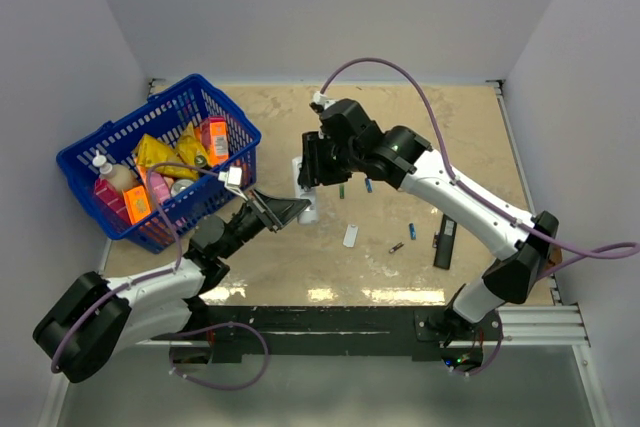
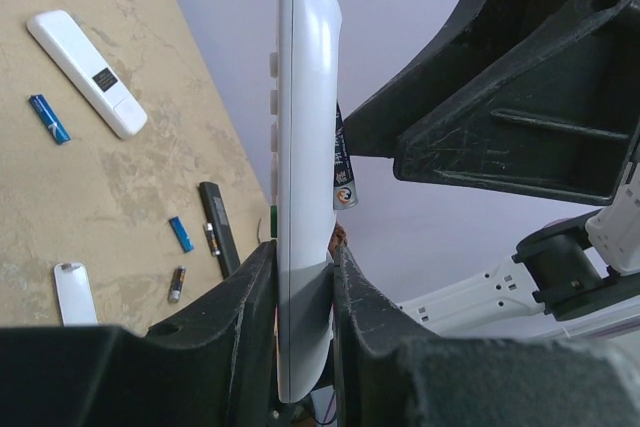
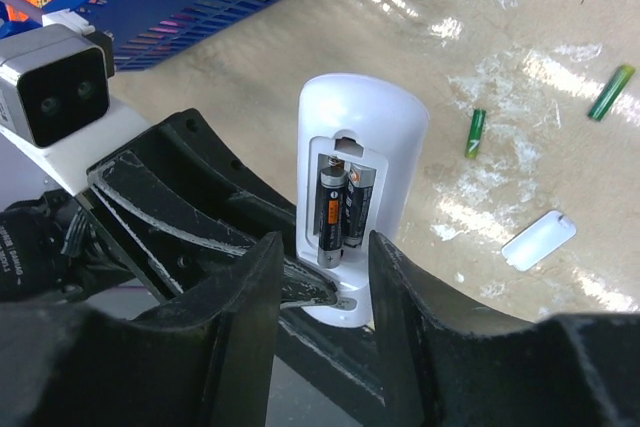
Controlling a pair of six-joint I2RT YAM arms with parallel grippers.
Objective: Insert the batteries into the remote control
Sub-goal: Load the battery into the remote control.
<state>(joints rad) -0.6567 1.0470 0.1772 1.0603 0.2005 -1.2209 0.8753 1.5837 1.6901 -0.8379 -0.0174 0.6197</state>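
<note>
The remote control (image 1: 309, 211) is held above the table (image 1: 440, 127), clamped in the left gripper (image 1: 285, 209). The right gripper (image 1: 318, 175) sits close against it.

Left wrist: the grip closes on the remote's lower end only, with the body upright. Risk: a push high on the body could pivot it in the clamp.

Right wrist: the right jaws stand parted either side of the remote, holding nothing. Two dark batteries (image 3: 340, 205) sit in the open compartment. Risk: uncovered, they may drop out if the remote tilts. The cover (image 3: 538, 239) lies on the table.
</note>
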